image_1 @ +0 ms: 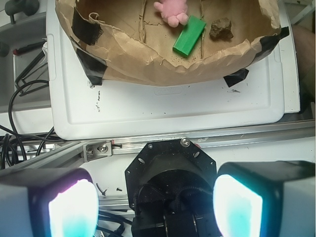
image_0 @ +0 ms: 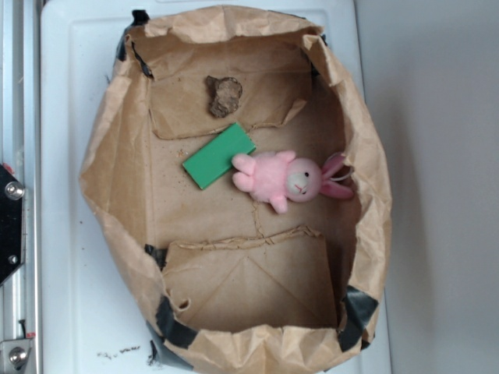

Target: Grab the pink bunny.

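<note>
Gripper (image_1: 155, 197) jaws stand wide apart, empty, well back from the crumpled brown paper tray (image_0: 117, 140). Inside it, the fluffy pale-pink plush bunny (image_0: 284, 178) lies touching 1 flat green rectangular block (image_0: 218, 156). Closing off-centre could likely catch the block or the paper wall.

Gripper (image_1: 155, 207) jaws spread wide, nothing between.

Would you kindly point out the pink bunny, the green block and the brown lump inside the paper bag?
pink bunny (image_0: 274, 178): exterior view, on its fluffy body.
green block (image_0: 218, 156): exterior view, on the middle of its flat top face.
brown lump (image_0: 224, 97): exterior view, on its centre.
</note>
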{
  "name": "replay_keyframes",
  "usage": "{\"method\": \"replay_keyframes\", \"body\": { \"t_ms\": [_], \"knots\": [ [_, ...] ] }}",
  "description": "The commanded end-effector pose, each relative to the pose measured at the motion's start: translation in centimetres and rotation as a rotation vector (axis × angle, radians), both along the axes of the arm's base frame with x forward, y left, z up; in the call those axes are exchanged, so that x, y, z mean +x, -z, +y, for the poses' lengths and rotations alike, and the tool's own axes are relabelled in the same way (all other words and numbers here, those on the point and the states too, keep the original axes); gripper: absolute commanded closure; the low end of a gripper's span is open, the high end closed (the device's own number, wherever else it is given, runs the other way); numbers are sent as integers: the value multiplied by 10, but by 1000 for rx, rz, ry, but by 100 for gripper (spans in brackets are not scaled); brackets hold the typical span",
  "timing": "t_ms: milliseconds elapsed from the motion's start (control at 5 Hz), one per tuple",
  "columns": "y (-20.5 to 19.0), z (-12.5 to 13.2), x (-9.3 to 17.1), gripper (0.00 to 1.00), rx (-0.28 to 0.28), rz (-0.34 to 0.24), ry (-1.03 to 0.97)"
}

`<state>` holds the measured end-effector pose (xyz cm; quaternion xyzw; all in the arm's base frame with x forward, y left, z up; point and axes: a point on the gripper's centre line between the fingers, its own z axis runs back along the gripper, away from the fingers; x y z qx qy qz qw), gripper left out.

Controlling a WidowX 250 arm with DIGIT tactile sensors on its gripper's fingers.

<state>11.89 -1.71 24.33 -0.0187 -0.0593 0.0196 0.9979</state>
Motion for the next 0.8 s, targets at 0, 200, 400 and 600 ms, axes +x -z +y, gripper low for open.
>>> {"method": "replay_keyframes", "body": {
  "t_ms": [0,200,400,600],
  "knots": [
    [0,0,0,0,0,0,0],
    [11,-4,50,0,11,-29,-9],
    [31,-2,94,0,49,-64,11],
    [46,12,121,0,63,-88,49]
  ]
}}
